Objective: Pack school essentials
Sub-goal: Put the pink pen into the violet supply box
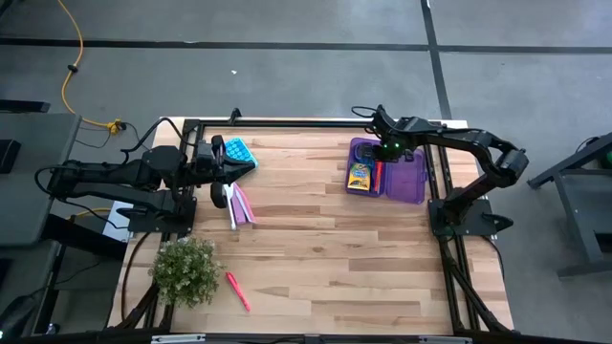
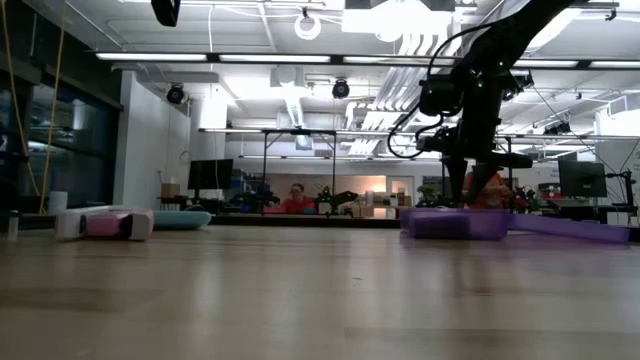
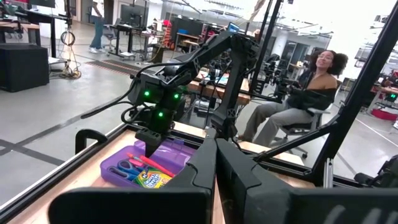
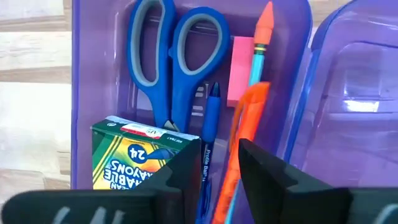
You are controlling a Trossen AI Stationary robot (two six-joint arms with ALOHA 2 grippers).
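The right gripper (image 4: 211, 171), fingers apart, hovers over the translucent purple plastic case (image 4: 99, 81) (orange highlighter (image 4: 239, 143) below); left gripper (image 1: 226, 195) closed.

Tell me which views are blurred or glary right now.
Right wrist view: scissors and crayon box sharp, own fingers blurred. Low view: ceiling lights glare, purple case soft. Left wrist view: near fingers blurred.

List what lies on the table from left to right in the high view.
Plant → pink marker → crayon box → purple case.
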